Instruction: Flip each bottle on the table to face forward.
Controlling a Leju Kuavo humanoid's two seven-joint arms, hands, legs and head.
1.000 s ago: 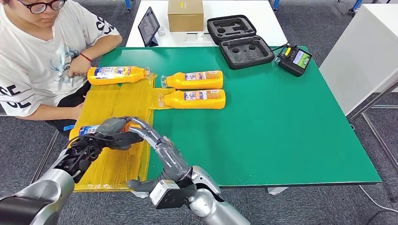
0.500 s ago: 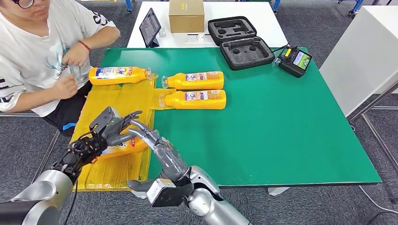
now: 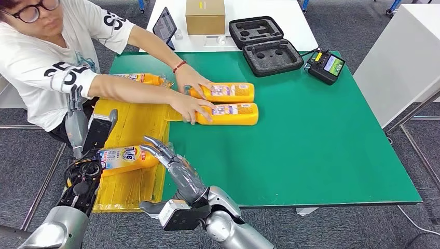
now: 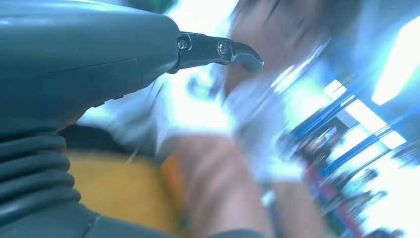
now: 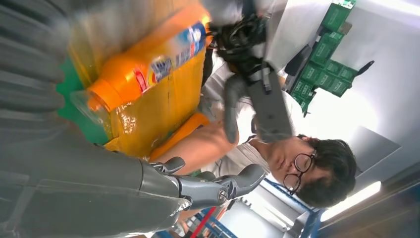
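You see a green table (image 3: 311, 145) on grey carpet floor (image 3: 363, 223), with a white table (image 3: 290, 21) behind it.

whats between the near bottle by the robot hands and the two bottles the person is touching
In the head view, the right hand's fingers stick out between the near bottle and the two bottles; besides them, just yellow sheet, then bare green table.

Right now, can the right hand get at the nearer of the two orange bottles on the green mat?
Probably not: a person's hand rests on that orange bottle, and the right hand sits beside another labelled bottle.
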